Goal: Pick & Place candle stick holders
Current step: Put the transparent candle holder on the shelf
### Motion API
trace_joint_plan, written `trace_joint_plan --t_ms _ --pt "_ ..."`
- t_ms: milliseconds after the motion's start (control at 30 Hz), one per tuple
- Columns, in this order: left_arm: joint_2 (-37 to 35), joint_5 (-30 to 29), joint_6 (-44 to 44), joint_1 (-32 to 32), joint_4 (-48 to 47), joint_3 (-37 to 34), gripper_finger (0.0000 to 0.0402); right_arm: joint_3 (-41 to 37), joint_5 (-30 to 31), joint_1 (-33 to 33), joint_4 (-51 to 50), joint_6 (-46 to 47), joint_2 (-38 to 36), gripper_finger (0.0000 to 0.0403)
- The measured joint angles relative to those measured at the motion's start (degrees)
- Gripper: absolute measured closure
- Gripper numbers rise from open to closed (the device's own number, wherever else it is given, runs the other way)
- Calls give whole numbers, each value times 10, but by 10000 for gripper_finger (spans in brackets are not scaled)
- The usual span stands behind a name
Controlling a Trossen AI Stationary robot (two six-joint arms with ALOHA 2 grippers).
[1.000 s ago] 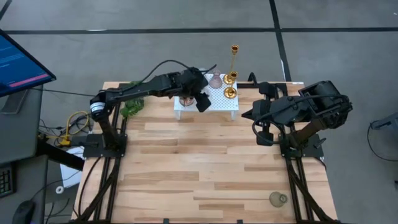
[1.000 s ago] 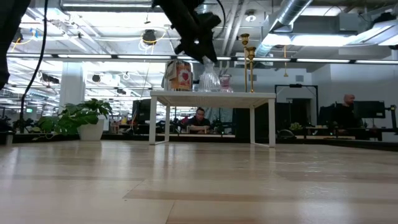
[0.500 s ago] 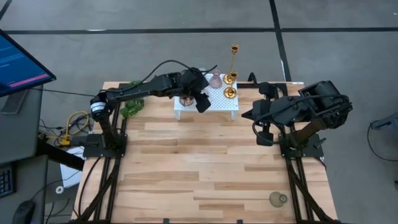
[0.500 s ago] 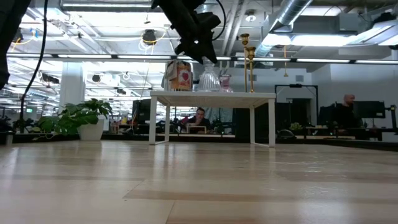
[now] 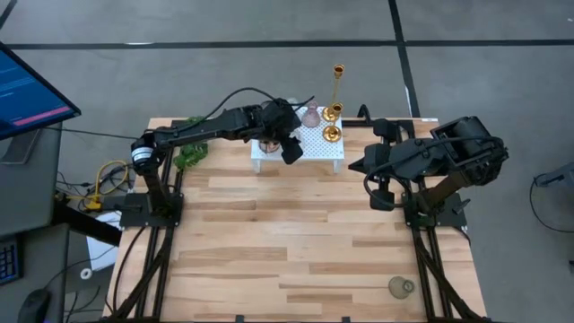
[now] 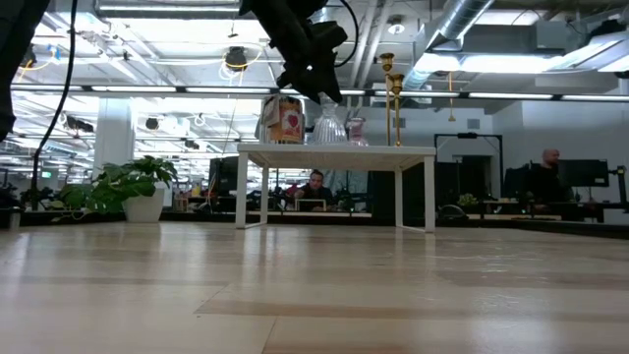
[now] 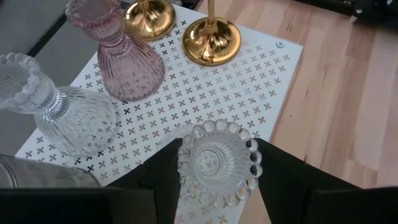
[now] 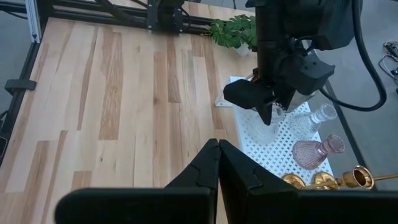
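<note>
The shiny gold candle stick holders stand untouched on the small white perforated surface. Above it, the left hand grips a clear ribbed glass vase, seemingly mid-placement; next, release and reach goldward. The right hand, clenched empty, waits nearby.

A pink glass vase and a clear one are seen on the small white perforated stand, the clear vase at eight o'clock of the pink.

A grey concrete floor surrounds the light wooden plank table. Behind it, an open office has exposed ceiling ducts and strip lights; a potted green plant stands on the table.
</note>
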Motion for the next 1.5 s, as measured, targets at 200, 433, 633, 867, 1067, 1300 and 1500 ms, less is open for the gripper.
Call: trace_joint_plan --t_ms 200,433,633,867,1067,1300,1500 --pt "0 0 1 0 -11 0 222 0 0 0 0 0 0 403" --pt "0 0 4 6 -15 0 222 0 0 0 0 -3 0 403" --pt "0 17 5 6 -13 0 221 0 0 0 0 -5 0 403" --pt "0 17 17 6 -13 0 221 0 0 0 0 -5 0 403" --pt "0 16 17 6 -12 0 221 0 -2 0 0 -5 0 403" --pt "1 0 29 6 -13 0 196 0 -11 0 0 -5 0 403" --pt "1 -2 30 6 -13 0 172 0 -11 0 0 -5 0 403"
